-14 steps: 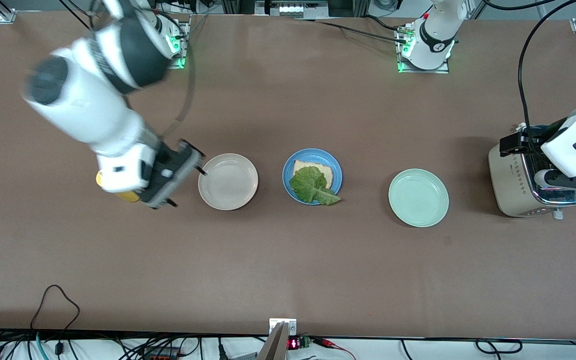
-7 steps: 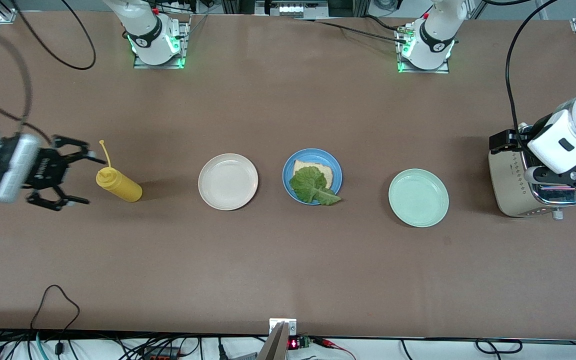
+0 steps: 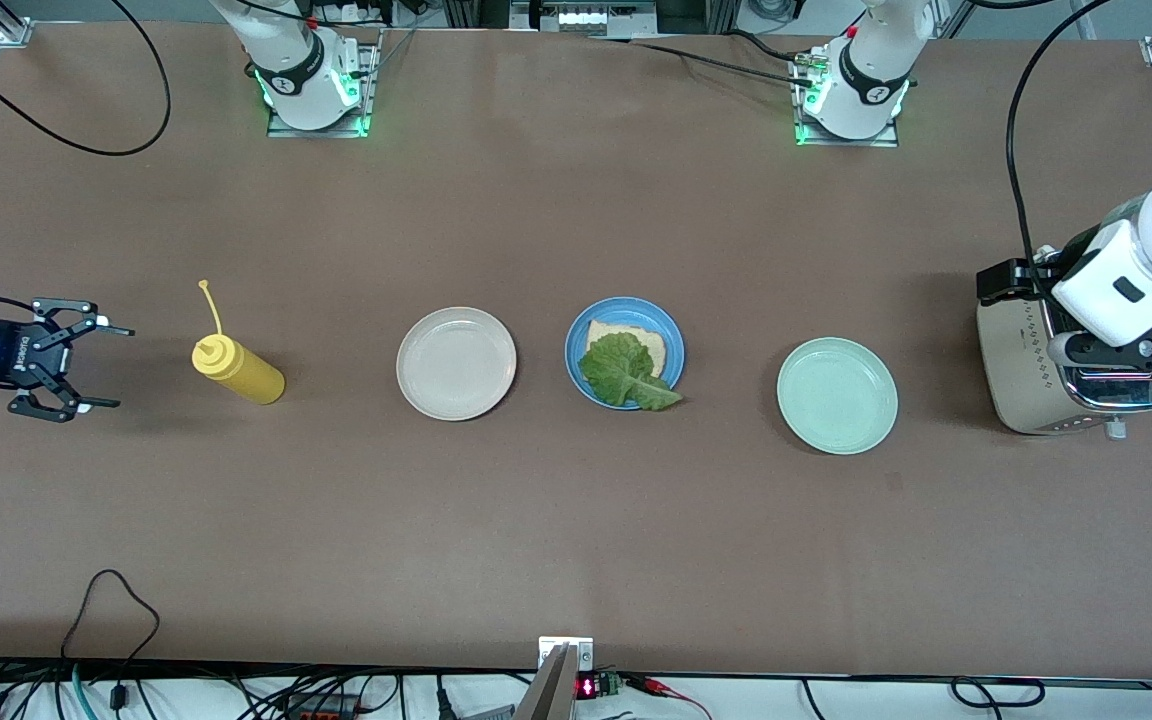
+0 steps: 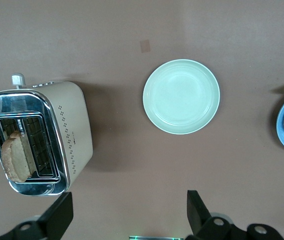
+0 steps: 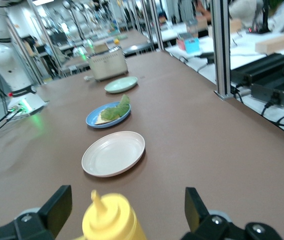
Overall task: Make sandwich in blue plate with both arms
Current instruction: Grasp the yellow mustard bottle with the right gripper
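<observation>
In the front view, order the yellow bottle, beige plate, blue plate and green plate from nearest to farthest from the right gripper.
From the open right gripper, at the right arm's table end:
1. Yellow bottle, beside it.
2. Beige plate.
3. Blue plate, mid-table.
4. Green plate, toward the left arm's end.

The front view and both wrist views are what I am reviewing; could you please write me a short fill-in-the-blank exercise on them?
1. On the round blue plate, a ruffled green lettuce leaf lies on one slice of ____.
2. A second slice stands in the beige ____.
3. The open right gripper is beside the ____ squeeze bottle.
4. The open left gripper hangs over the table by the pale mint-green ____.

Missing words: bread; toaster; yellow; plate
</observation>
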